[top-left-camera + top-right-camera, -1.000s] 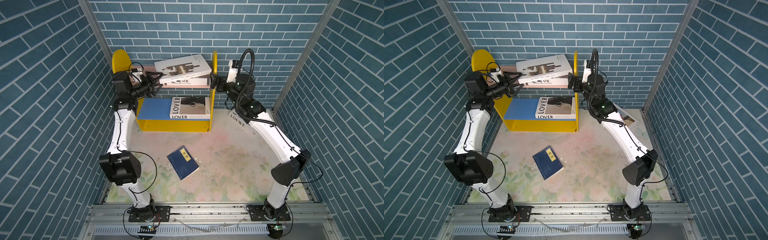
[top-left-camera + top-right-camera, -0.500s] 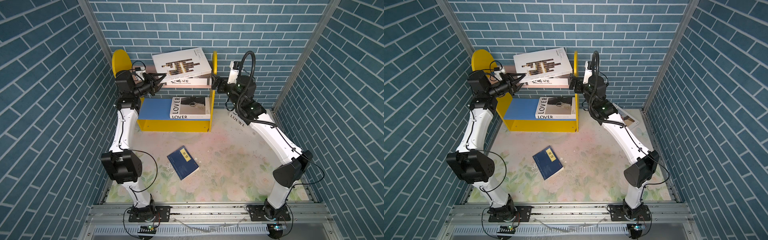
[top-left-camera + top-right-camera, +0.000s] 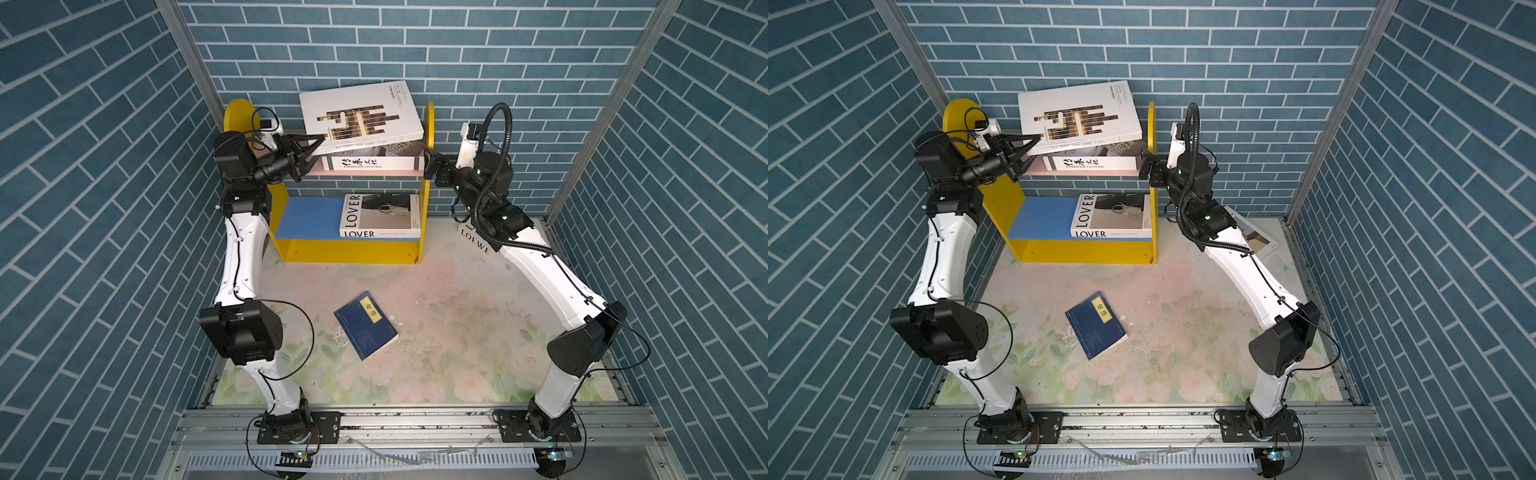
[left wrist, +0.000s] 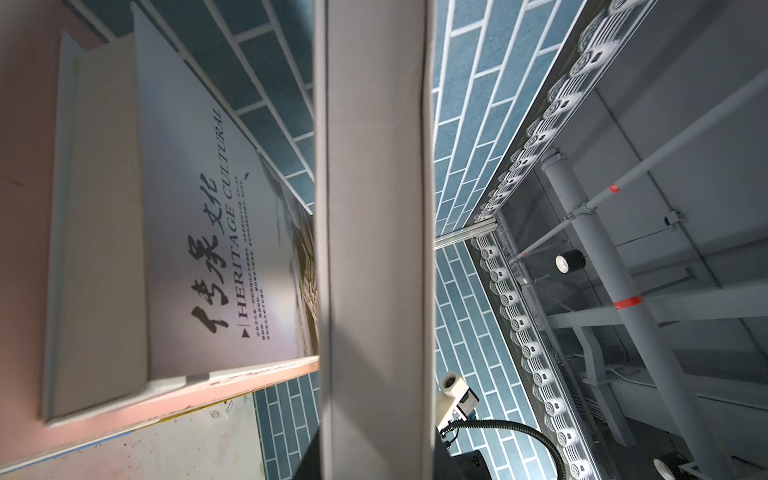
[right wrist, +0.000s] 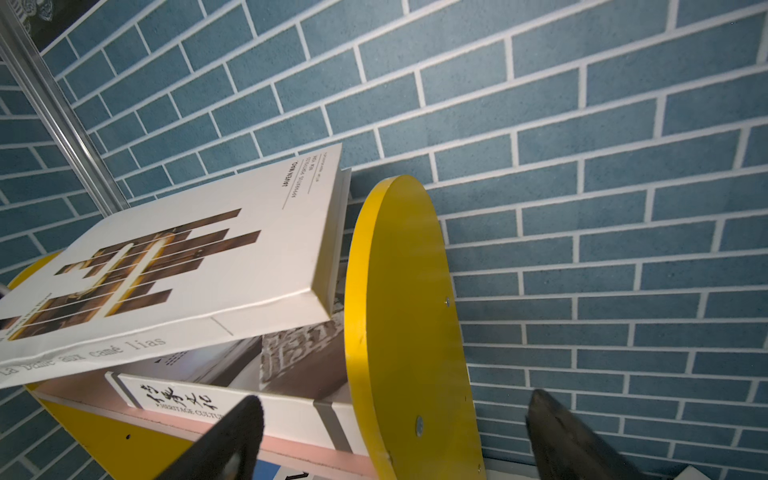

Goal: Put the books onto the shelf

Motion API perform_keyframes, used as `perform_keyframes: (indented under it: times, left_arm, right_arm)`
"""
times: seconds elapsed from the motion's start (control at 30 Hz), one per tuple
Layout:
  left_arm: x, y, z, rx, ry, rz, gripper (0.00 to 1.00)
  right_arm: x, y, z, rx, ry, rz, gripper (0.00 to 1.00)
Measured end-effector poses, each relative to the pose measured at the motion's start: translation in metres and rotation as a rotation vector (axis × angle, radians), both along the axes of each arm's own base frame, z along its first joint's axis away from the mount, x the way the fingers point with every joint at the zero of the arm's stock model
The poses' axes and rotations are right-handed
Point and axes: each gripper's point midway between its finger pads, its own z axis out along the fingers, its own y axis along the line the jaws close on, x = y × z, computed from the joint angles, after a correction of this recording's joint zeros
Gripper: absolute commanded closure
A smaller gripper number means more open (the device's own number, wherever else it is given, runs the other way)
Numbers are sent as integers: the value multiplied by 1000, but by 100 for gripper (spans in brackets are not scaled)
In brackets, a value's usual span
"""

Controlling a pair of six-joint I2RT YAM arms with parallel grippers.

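In both top views the shelf (image 3: 349, 251) stood against the back wall. The left gripper (image 3: 316, 143) was clamped on the near left corner of the brown-bar book (image 3: 361, 112). That book sat tilted, its left side raised and its right end low, close against the right side panel (image 3: 430, 120). Beneath it the Heritage Cultural book (image 3: 374, 163) lay flat on the pink upper board (image 3: 318, 169). The LOVER book (image 3: 382, 216) lay flat at the right end of the blue lower board (image 3: 307, 216). The right gripper (image 3: 1148, 166) was at the front edge of the right side panel, level with the upper board. The LOEWE book (image 3: 1254, 237) lay on the table (image 3: 436, 291) to the right of the shelf, largely hidden under the right arm. The navy book (image 3: 365, 324) lay flat mid-table, well apart from the shelf. In the left wrist view the edge of the brown-bar book (image 4: 374, 208) loomed close to the lens, with the Heritage Cultural book (image 4: 216, 249) flat on the pink upper board (image 4: 25, 187) beyond; the gripping surfaces were not clearly visible. In the right wrist view the right gripper (image 5: 395, 397) held nothing: its fingers (image 5: 232, 440) stood wide apart with the right side panel (image 5: 407, 311) between them. One finger crossed the spine of the Heritage Cultural book (image 5: 166, 395); contact could not be determined.
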Motion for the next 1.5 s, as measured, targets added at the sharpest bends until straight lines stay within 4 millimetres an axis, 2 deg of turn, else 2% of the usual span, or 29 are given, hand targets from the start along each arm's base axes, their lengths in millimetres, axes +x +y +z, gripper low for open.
perform_keyframes:
  times: [0.17, 0.3, 0.47, 0.67, 0.87, 0.97, 1.2, 1.37, 1.5]
  left_arm:
    - [-1, 11, 2, 17, -14, -4, 73]
    - [3, 9, 1, 23, -19, -25, 72]
    - [10, 7, -11, 24, 8, -48, 72]
    - [9, 2, -14, 31, 10, -75, 71]
    - [7, -8, -21, 41, 14, -113, 71]
    - [8, -11, -29, 41, 37, -122, 71]
    - [10, -10, -32, 41, 49, -118, 64]
    - [9, -10, -24, 55, 19, -110, 53]
    - [10, -9, -15, 71, -15, -97, 49]
  right_arm:
    - [-3, 5, 3, -7, -14, 32, 1]
    - [-7, 9, 12, -6, -45, 61, 2]
    - [-10, 11, 23, 13, -86, 79, 1]
    - [-13, 9, 40, 41, -149, 80, 2]
    - [-10, 12, 67, 76, -212, 80, 1]
    - [-5, 16, 71, 80, -225, 79, 1]
    - [16, 31, 57, 58, -193, 79, 2]
    - [30, 41, 40, 32, -155, 79, 1]
    - [36, 44, 28, 14, -126, 71, 1]
